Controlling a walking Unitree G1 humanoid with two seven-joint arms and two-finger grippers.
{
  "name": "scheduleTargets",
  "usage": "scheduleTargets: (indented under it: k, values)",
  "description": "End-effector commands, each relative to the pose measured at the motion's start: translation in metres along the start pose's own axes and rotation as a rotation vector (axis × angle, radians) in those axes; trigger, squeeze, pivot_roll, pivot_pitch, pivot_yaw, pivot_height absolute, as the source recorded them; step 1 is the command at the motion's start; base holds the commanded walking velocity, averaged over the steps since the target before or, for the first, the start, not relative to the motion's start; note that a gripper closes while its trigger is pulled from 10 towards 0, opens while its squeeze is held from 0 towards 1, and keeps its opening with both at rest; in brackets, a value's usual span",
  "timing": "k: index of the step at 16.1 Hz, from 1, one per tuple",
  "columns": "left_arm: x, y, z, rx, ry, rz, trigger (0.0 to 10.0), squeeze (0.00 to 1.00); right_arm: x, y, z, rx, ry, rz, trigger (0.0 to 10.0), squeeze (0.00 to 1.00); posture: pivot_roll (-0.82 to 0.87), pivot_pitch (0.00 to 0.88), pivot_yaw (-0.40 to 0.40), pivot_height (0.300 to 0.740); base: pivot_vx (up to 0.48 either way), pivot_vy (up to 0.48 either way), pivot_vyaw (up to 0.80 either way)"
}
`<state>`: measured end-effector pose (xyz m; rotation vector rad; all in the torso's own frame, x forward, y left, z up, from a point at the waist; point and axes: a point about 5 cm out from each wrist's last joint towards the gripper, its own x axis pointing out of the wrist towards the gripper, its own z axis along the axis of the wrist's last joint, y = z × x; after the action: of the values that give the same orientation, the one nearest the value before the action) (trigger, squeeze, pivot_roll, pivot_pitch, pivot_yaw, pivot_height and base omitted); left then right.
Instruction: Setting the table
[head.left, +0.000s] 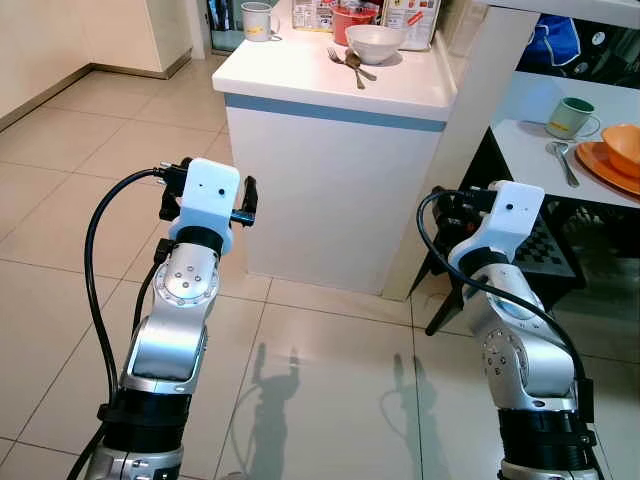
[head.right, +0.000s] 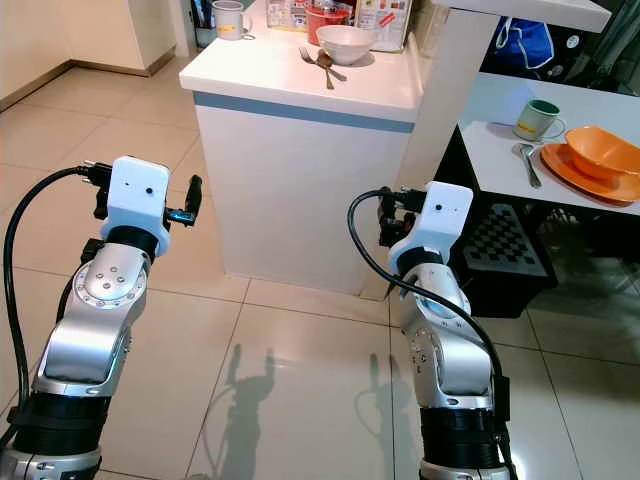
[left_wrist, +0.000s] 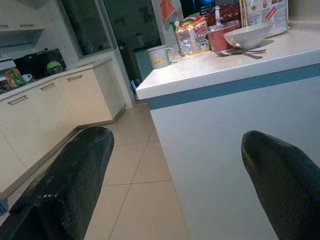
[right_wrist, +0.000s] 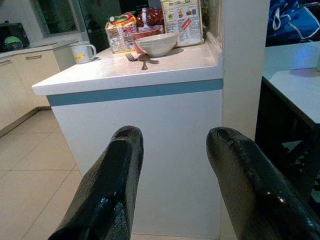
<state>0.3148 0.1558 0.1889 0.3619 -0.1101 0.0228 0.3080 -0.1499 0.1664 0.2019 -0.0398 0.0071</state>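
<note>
Both arms raised before me, left gripper (left_wrist: 175, 185) and right gripper (right_wrist: 172, 180) spread wide, empty. I'd step closer squarely before reaching the white bowl (head.left: 373, 43) on the counter (head.left: 300, 85).

white bowl (head.left: 374, 42) upright on counter (head.left: 300, 75), fork (head.left: 337, 56) beside

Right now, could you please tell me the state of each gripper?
Left gripper: open, holding nothing.
Right gripper: open, holding nothing.

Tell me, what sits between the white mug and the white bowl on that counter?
In the right wrist view, a snack packet stands between the white mug and white bowl.
</note>
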Motion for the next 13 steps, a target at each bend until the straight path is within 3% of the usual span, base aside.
scheduleTargets:
  k: [1, 13]
  values:
    - [0.0015, -0.0015, 0.0019, 0.008, -0.005, -0.008, 10.0, 0.0, -0.0007, -0.0037, 0.0003, -0.002, 0.004, -0.016, 10.0, 0.0, 0.0, 0.0, -0.046, 0.74, 0.0, 0.0, 0.0]
    - [0.0034, 0.0006, 0.0068, 0.0, -0.021, -0.013, 10.0, 0.0, 0.001, -0.0026, 0.0036, 0.0, -0.005, -0.014, 10.0, 0.0, 0.0, 0.0, -0.046, 0.74, 0.0, 0.0, 0.0]
